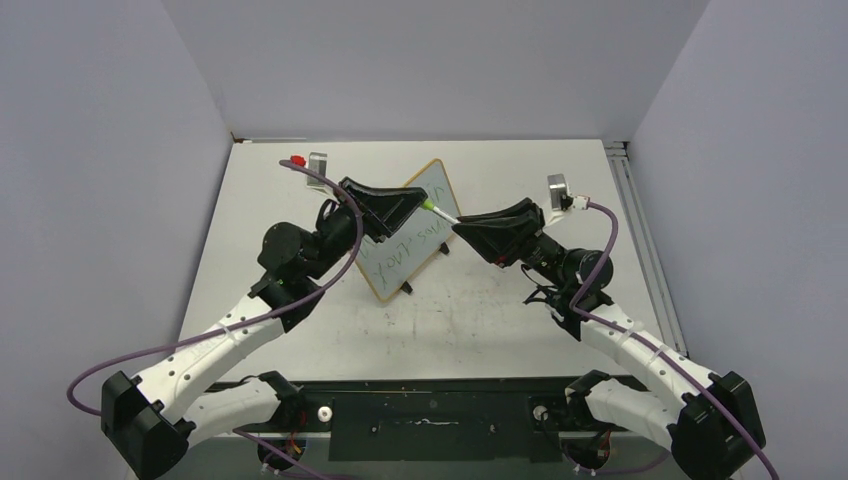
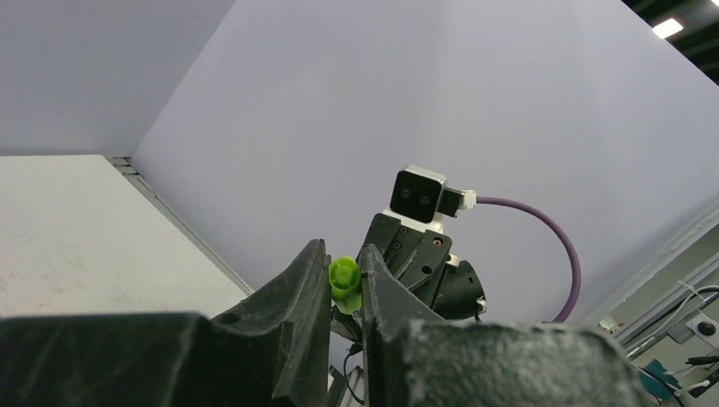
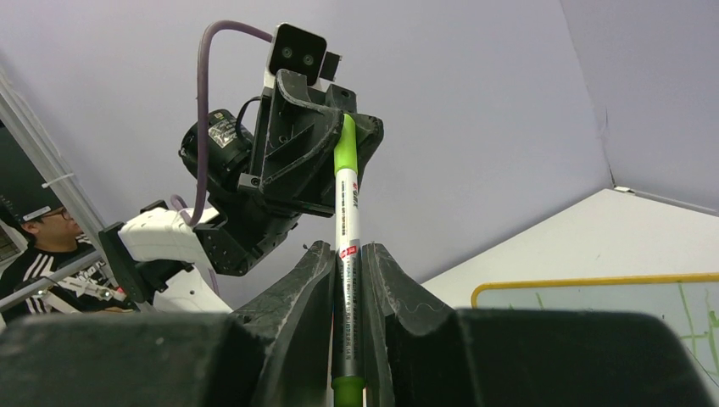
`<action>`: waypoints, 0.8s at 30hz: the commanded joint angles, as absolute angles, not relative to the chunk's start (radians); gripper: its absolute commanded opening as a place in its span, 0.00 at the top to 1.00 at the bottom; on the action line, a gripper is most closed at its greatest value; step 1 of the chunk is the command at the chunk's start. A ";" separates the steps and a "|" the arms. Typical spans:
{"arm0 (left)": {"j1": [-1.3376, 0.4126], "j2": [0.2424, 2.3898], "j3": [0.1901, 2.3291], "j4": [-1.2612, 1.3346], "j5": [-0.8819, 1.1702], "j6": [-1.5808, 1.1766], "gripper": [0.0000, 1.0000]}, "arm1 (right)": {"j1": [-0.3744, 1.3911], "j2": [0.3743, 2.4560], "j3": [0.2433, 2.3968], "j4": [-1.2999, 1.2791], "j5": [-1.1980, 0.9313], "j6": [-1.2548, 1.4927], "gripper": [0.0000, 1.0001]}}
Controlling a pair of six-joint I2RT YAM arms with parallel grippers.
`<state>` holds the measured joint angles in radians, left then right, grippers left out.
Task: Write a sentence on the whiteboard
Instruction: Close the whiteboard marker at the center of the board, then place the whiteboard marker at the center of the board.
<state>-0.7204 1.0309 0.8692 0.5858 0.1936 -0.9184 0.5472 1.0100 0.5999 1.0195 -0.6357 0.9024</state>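
Note:
The whiteboard [image 1: 432, 190] stands tilted at mid-table, with a yellowish frame and black feet. The green sentence [image 1: 400, 250] runs across it in two lines. The board's corner also shows in the right wrist view [image 3: 593, 297]. My right gripper [image 1: 458, 225] [image 3: 348, 250] is shut on the white barrel of a green marker [image 1: 441, 212] [image 3: 347, 212], held above the board. My left gripper [image 1: 418, 203] [image 2: 343, 259] is shut on the marker's green cap end [image 2: 344, 275] [image 3: 344, 140]. The two grippers face each other tip to tip.
The white table [image 1: 520, 310] is walled on three sides, with a metal rail [image 1: 640, 230] along its right edge. A person [image 3: 34, 246] sits beyond the left side of the cell. Purple cables [image 1: 330, 185] loop over both arms.

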 commanded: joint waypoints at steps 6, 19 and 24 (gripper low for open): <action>-0.739 1.004 0.877 0.386 0.346 -0.833 0.84 | 0.564 0.962 0.625 0.947 -0.502 0.814 0.95; -0.428 0.986 1.157 -0.196 0.308 -0.519 0.04 | 0.576 0.796 0.545 0.114 0.147 0.464 0.94; -0.159 1.038 1.173 -0.309 0.366 -0.454 0.04 | 0.575 0.903 0.511 0.109 0.232 0.488 0.94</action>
<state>-0.3378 0.9977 1.1404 -0.1497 0.3225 -0.5545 0.5705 0.8360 0.5411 0.1848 0.0738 0.5087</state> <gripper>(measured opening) 0.963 0.154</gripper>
